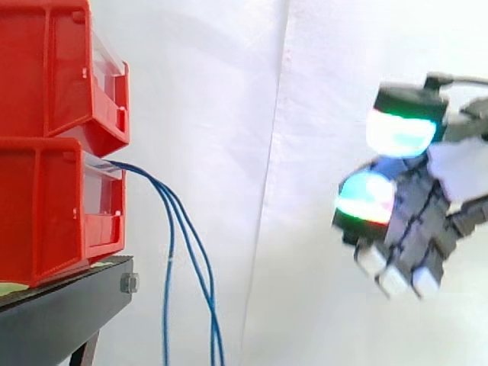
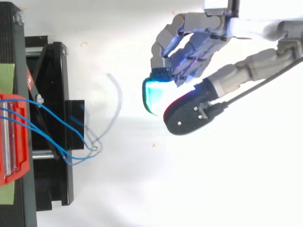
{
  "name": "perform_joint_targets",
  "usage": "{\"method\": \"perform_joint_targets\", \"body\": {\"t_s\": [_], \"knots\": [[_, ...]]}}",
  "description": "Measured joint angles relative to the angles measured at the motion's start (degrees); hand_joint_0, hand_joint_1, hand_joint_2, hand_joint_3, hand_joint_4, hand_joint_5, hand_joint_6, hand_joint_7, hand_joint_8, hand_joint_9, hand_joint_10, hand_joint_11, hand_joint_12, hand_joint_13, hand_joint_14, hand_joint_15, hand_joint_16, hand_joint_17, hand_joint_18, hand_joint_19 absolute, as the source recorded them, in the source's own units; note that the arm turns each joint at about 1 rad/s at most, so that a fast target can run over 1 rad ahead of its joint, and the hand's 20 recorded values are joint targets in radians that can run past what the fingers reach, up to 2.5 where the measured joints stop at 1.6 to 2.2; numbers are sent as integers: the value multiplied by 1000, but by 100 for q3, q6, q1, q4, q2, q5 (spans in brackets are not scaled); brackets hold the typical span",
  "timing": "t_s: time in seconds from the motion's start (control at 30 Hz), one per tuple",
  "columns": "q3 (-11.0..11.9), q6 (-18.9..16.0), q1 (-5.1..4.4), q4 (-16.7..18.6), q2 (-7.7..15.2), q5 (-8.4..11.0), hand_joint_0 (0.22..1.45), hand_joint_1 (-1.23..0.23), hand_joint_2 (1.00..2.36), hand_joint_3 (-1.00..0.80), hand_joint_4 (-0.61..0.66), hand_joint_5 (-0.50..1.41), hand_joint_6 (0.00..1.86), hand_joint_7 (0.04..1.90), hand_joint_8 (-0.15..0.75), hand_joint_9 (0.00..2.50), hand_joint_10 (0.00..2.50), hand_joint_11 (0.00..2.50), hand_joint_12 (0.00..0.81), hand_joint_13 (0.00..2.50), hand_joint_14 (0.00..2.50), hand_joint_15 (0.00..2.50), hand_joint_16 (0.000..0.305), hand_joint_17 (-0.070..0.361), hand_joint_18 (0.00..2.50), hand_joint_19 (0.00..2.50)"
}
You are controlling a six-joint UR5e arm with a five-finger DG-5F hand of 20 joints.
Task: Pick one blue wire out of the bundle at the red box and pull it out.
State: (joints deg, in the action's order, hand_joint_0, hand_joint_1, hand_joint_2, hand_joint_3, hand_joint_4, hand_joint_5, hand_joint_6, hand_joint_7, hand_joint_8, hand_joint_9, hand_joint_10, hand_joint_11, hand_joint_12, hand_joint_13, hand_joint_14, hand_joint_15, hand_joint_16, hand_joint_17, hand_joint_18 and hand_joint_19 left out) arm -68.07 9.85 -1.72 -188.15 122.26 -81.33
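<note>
Three blue wires [image 1: 168, 259] cut off below, hand [image 1: 415, 217] apart

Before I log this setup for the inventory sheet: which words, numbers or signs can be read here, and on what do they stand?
No text here can be read.
red bins: no print visible on the walls.
black stand: a small red tag bears pale marks, too small to read.
hand: no legible marking.
</note>
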Motion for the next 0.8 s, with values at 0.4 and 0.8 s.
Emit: {"method": "perform_joint_targets", "body": {"t_s": [0.4,0.8], "knots": [[-243,924,-213,1826,819,525,485,-616,1000,-488,251,-108,514,1180,326,838,6,313,466,786,9,293,67,151,754,383],[201,1589,-531,3648,1628,1075,485,-613,1001,-484,254,-105,504,1193,333,850,6,325,466,793,11,293,67,151,753,392]]}}
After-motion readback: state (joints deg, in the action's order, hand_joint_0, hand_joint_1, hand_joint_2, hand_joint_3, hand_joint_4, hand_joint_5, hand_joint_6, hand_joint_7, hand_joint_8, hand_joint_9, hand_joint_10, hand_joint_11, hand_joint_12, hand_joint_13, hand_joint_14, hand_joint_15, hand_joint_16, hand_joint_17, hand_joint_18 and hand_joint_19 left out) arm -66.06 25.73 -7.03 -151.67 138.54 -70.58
